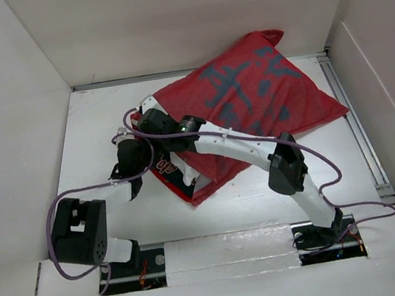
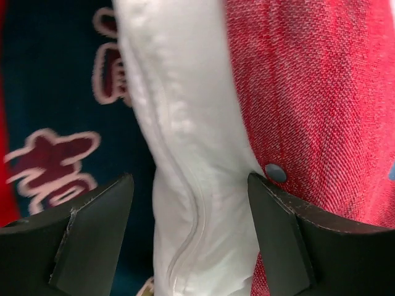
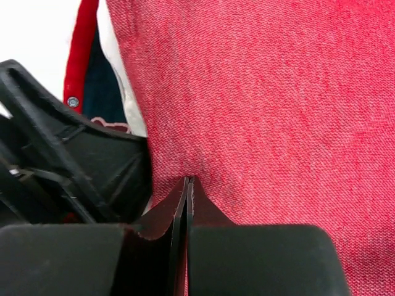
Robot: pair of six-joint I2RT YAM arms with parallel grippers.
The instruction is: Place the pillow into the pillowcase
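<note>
Left gripper (image 2: 190,182) spread astride the pillow (image 2: 179,111) (white, seam showing). Right gripper (image 3: 187,185) pressed together against the red pillowcase (image 3: 278,92).

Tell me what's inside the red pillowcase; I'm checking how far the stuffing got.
The white pillow shows at the pillowcase opening, between the open fingers of the left gripper. How much lies deeper inside, the red fabric hides.

The red pillowcase (image 1: 265,101) lies plump and askew on the far half of the table (image 1: 98,133). A white, seamed pillow (image 2: 185,160) edge shows at its mouth.
</note>
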